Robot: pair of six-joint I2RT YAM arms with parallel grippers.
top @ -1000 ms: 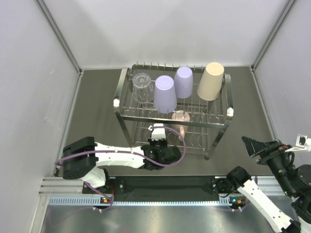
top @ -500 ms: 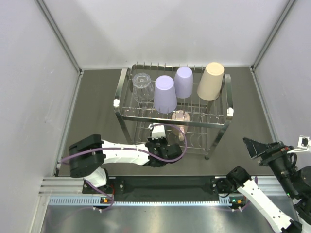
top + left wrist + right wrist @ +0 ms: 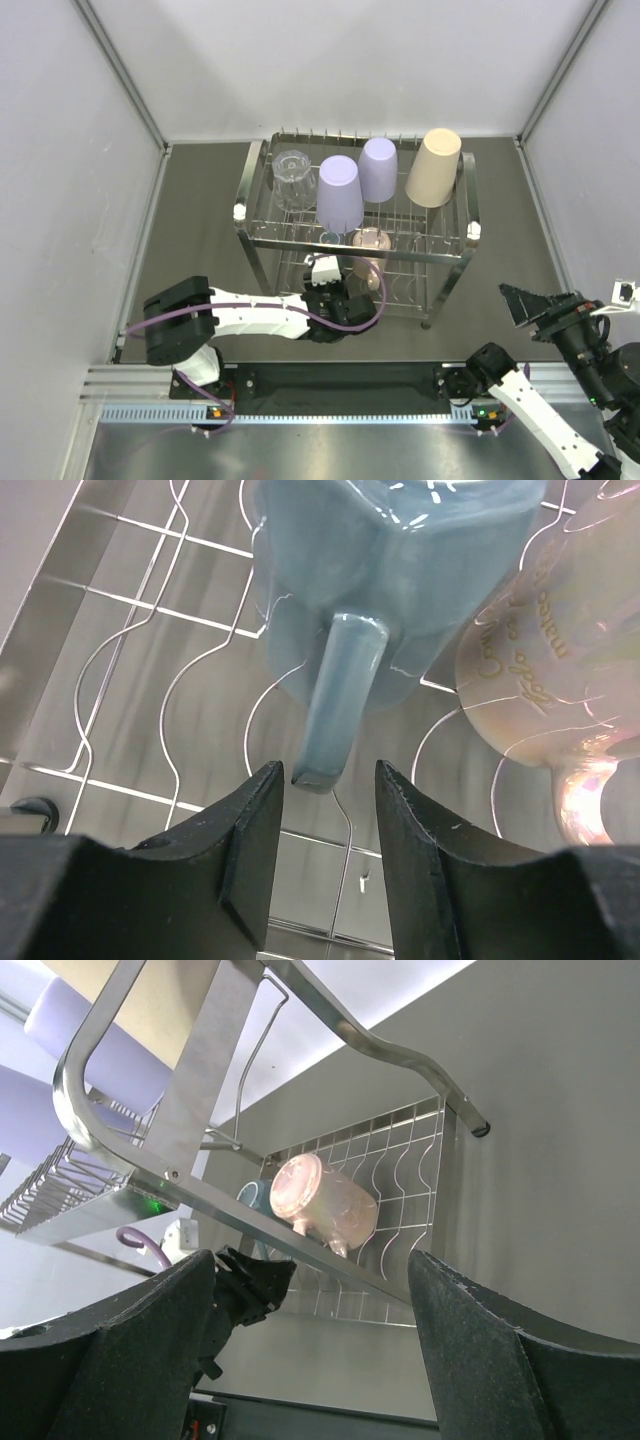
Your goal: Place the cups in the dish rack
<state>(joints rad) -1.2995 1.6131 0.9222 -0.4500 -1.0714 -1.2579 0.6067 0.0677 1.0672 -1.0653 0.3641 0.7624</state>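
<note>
The chrome dish rack [image 3: 468, 200] stands at mid-table. Its upper tier holds a clear glass [image 3: 292, 178], two lavender tumblers [image 3: 340, 193] [image 3: 378, 168] and a beige tumbler [image 3: 434, 167], all upside down. On the lower tier lie the pink mug [image 3: 370, 245] [image 3: 560, 660] [image 3: 325, 1205] and, to its left, the teal mug [image 3: 400, 570] [image 3: 252, 1200]. My left gripper [image 3: 338, 278] [image 3: 328, 780] is at the lower tier's front, open. The teal mug's handle [image 3: 335, 700] points down between its fingertips, with a gap on each side. My right gripper [image 3: 518, 300] [image 3: 310, 1340] hovers open and empty at the right.
Wire dividers [image 3: 130, 600] of the lower tier run under the mugs. The rack's tube frame [image 3: 200, 1090] crosses the right wrist view. Grey walls enclose the dark table [image 3: 200, 230] on three sides. A black rail [image 3: 340, 385] runs along the near edge.
My left arm has reached slightly deeper into the rack's lower tier, and its jaws have parted from the teal mug's handle. The right arm has barely moved.
</note>
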